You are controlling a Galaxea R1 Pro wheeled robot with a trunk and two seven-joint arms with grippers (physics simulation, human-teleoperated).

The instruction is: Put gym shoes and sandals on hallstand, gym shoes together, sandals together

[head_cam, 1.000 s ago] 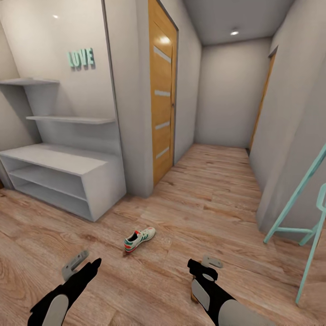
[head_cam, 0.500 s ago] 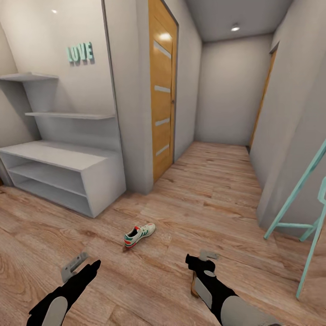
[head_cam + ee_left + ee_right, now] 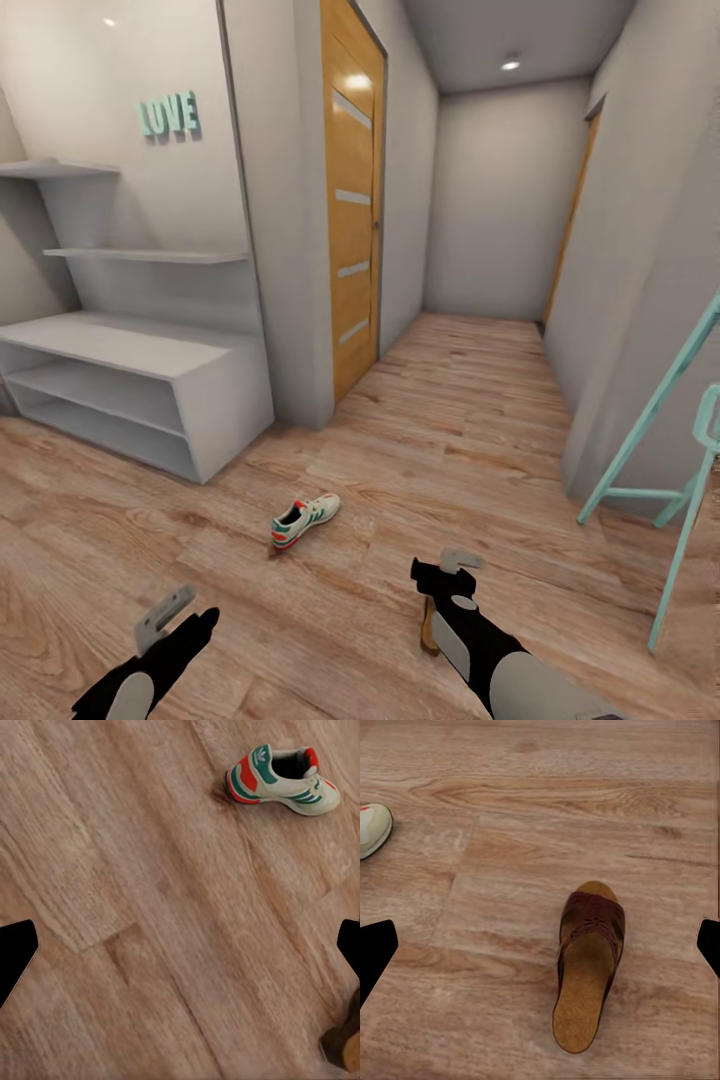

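Note:
One gym shoe, white with green stripes and a red-orange heel, lies on the corridor floor ahead of me, between my arms. The left wrist view shows the gym shoe some way beyond my open left gripper. A brown sandal lies flat on the planks straight below my open right gripper. In the head view the sandal peeks out under the right gripper. The left gripper hovers low at the near left. The white hallstand stands against the left wall, its shelves bare.
A wall corner juts out right of the hallstand, with an orange wooden door behind it. Teal LOVE letters hang over the floating shelves. A teal ladder-like frame leans at the right wall. The corridor runs on ahead.
The whole head view has shifted slightly, so the camera moved. The left gripper sits lower in the picture. The gym shoe and the sandal lie where they were.

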